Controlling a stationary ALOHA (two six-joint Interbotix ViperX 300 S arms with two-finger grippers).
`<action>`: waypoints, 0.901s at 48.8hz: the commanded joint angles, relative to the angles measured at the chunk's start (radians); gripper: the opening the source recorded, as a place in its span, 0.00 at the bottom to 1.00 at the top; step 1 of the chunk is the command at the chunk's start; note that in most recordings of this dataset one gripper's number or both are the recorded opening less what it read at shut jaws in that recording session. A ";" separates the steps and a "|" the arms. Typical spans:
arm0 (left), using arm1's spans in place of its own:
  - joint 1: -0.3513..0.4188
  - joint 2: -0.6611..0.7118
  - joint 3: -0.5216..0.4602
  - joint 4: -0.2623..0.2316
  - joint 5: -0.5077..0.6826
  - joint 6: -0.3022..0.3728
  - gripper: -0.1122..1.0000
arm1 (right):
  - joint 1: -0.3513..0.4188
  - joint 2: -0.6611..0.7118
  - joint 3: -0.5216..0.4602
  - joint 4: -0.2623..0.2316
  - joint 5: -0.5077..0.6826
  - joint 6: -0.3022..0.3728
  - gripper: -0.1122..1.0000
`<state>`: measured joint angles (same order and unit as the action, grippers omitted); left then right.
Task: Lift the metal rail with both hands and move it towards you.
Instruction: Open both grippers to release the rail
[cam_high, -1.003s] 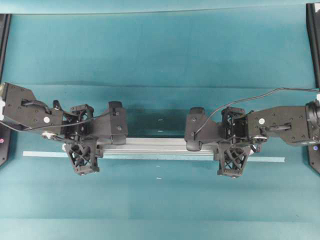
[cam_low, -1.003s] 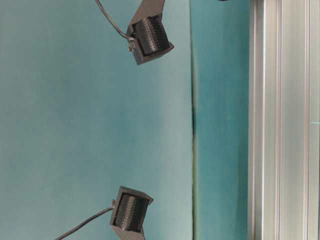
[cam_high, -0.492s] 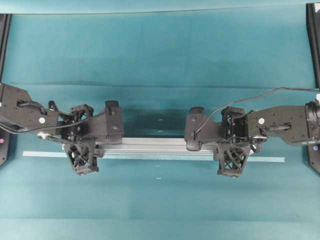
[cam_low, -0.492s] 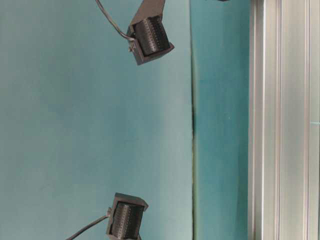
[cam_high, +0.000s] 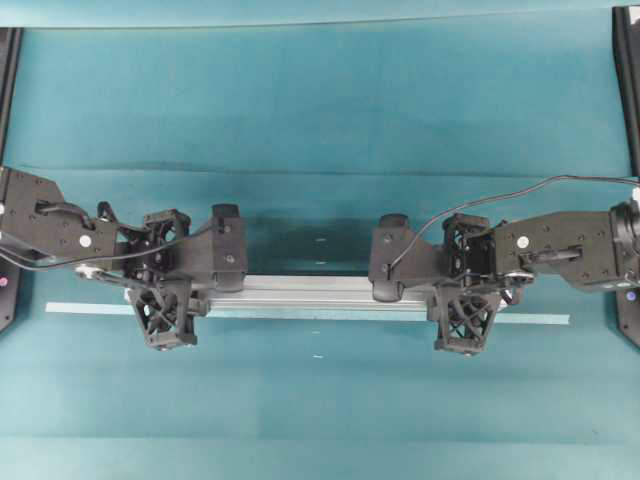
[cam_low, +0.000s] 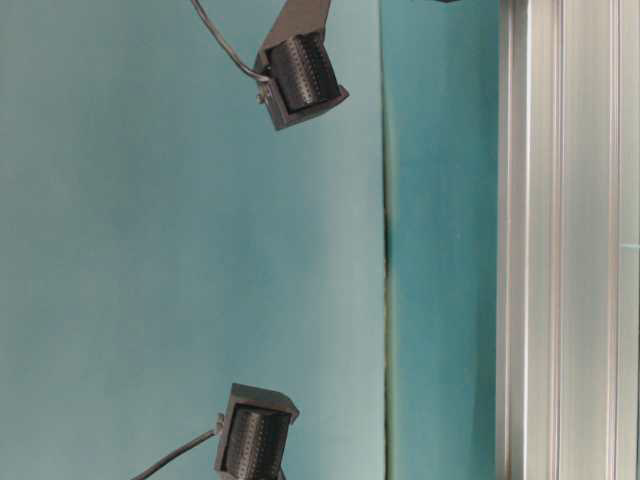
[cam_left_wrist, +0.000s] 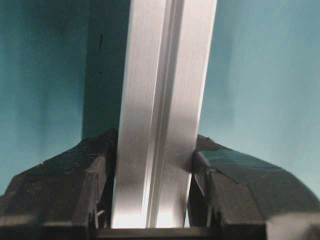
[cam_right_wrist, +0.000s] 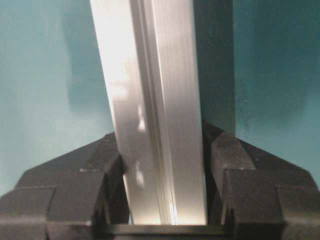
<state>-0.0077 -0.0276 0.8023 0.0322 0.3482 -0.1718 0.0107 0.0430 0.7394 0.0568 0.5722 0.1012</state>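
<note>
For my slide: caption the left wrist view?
Left gripper fingers clamp the metal rail above teal table.

Metal rail (cam_left_wrist: 160, 130): brushed silver aluminium, satin sheen, lengthwise grooves, bright glare patches. Left claw (cam_left_wrist: 152, 175) and right claw (cam_right_wrist: 162, 170): matt black plastic, slightly grainy. Tabletop (cam_high: 320, 110): matt teal, smooth. Tape strip (cam_high: 520, 320): pale, flat, dull.

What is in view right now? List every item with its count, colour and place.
metal rail: one, silver, lying left to right across the table's middle, clamped near each end.
tape strip: one, pale, flat on the table along the rail's near side, sticking out past both ends.
table: one, teal, under everything.
left gripper: one, black, shut on the rail's left part.
right gripper: one, black, shut on the rail's right part.
</note>
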 joint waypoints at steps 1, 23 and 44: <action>0.012 0.000 -0.009 -0.005 -0.023 -0.009 0.38 | -0.006 0.023 -0.012 0.021 -0.018 0.014 0.47; 0.014 -0.005 -0.002 -0.005 -0.018 -0.008 0.38 | -0.006 0.026 -0.017 0.054 0.008 0.014 0.79; 0.018 -0.023 0.008 -0.005 -0.018 0.000 1.00 | -0.005 0.031 -0.037 0.081 0.003 0.028 0.93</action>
<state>0.0123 -0.0368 0.8130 0.0291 0.3329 -0.1733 0.0031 0.0690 0.7118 0.1335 0.5814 0.1289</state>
